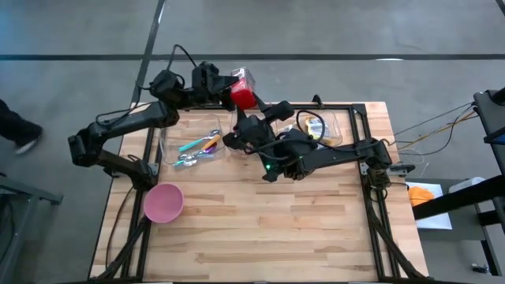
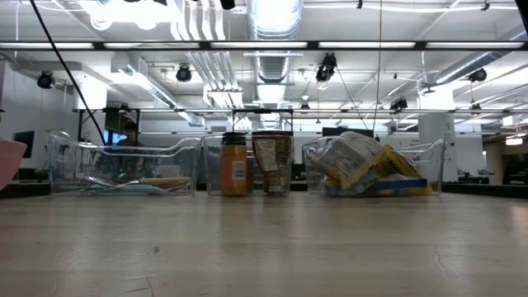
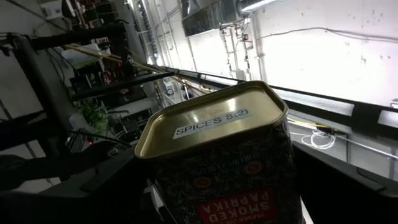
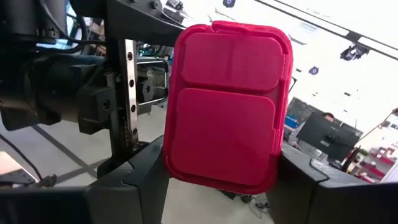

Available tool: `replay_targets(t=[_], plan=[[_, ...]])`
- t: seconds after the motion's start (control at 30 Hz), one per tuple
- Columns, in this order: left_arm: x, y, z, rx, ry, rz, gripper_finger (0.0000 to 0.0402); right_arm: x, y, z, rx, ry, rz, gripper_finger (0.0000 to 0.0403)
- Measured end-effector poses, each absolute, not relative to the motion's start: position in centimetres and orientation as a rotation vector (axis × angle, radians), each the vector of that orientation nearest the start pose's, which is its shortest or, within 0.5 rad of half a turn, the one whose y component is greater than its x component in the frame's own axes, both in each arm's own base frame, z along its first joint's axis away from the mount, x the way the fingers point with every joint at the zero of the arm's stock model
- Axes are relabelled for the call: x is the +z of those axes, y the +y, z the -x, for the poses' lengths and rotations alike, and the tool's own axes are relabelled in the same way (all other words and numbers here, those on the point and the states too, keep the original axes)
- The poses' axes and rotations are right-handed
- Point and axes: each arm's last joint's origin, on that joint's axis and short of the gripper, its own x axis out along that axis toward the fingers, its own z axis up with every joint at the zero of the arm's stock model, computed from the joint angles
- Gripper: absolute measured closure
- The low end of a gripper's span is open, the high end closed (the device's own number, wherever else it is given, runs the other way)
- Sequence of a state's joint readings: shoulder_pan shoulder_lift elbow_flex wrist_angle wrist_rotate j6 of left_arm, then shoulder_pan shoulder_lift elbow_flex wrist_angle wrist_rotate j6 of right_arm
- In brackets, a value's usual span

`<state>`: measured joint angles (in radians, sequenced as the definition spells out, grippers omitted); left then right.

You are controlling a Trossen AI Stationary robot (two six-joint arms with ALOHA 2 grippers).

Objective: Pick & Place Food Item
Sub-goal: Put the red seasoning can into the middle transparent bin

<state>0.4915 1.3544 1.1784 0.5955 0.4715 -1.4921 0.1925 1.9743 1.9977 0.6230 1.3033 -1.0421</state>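
Note:
A smoked-paprika tin (image 3: 224,155) with a gold bottom and a red lid (image 4: 227,106) hangs in the air over the table's far edge, between both grippers. In the high view the tin (image 1: 243,79) lies roughly level, with its red lid (image 1: 245,97) toward the near side. My left gripper (image 1: 225,81) comes from the left and is shut on the tin. My right gripper (image 1: 251,112) comes from the near side and is shut on the lid. Neither gripper shows in the low view. My left gripper holds the tin's dark body (image 3: 217,193) between its two fingers, coming level from the table's left and lying across the tin. The tin takes up the lower middle of the left wrist view and hides the fingers' pads. The tin is lifted clear of the table. My right gripper pinches the red lid by its two long edges (image 4: 169,163), one finger on each side. The fingers (image 4: 140,177) come about level from the table's near side, facing the lid's flat top. Only the lid's end nearest the gripper lies between them.
A pink bowl (image 1: 163,202) stands near the table's left edge. At the back stand clear bins: one with utensils (image 1: 197,146), one with spice jars (image 2: 247,165), one with food packets (image 1: 319,126). A person's foot (image 1: 16,126) shows beyond the table's left side.

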Motion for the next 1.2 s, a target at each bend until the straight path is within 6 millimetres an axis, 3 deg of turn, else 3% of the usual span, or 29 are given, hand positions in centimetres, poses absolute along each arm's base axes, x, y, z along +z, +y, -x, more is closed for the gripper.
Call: replay_targets(t=[0.63,0.93,1.1,1.2], plan=[[41.3,13.1,-27.2,-0.242,-0.300,1.308,0.0035,46.6,6.1,-42.1,-1.166,0.099,0.442,0.0200],[41.3,13.5,-27.0,-0.240,-0.283,1.233,0.0035,46.6,6.2,-42.1,-1.182,0.103,0.409,0.0200],[41.0,14.5,-26.4,-0.263,-0.221,1.173,0.0035,45.5,6.3,-42.5,-1.125,0.128,0.392,0.0200],[41.0,14.7,-26.2,-0.274,-0.206,1.171,0.0035,46.3,5.9,-41.4,-1.050,0.123,0.361,0.0201]])
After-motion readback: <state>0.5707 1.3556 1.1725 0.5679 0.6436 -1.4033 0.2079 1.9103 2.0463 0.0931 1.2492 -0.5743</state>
